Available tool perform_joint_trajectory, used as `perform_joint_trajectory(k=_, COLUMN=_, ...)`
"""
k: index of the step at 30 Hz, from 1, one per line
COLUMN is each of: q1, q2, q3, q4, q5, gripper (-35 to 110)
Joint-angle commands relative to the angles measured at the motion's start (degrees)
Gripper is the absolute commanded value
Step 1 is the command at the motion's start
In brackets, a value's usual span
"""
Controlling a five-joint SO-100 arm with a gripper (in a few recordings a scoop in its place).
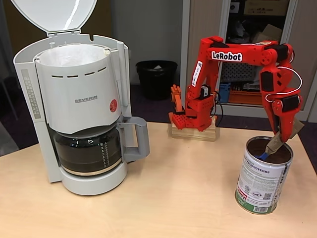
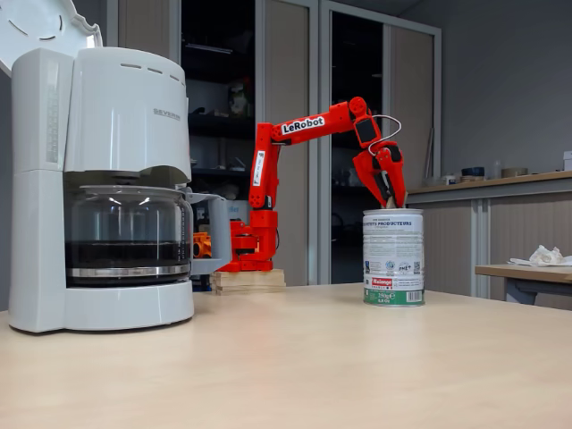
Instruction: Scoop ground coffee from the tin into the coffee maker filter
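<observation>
My gripper (image 1: 275, 143) holds the blue scoop (image 1: 264, 154) down inside the tin (image 1: 262, 174) (lower right) to dig up coffee.

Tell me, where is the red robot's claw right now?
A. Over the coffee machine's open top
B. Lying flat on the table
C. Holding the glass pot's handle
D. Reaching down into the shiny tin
D: the gripper points down into the open tin, far from the coffee maker.
</observation>
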Motion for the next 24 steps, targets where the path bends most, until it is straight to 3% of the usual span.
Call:
perform_joint_trajectory(k=1, q1=-0.5, q2=-0.9, q3=-3.4, q4=2.3, q5=0.0, gripper=0)
perform_joint_trajectory(k=16, q1=0.1, q2=-6.9, q3=-19.7, q4=9.1, q5=-1.8, gripper=0)
perform_joint_trajectory(k=24, q1=0.2, q2=-0.3, q3=-14.2, q4=10.2, q5=0.9, gripper=0)
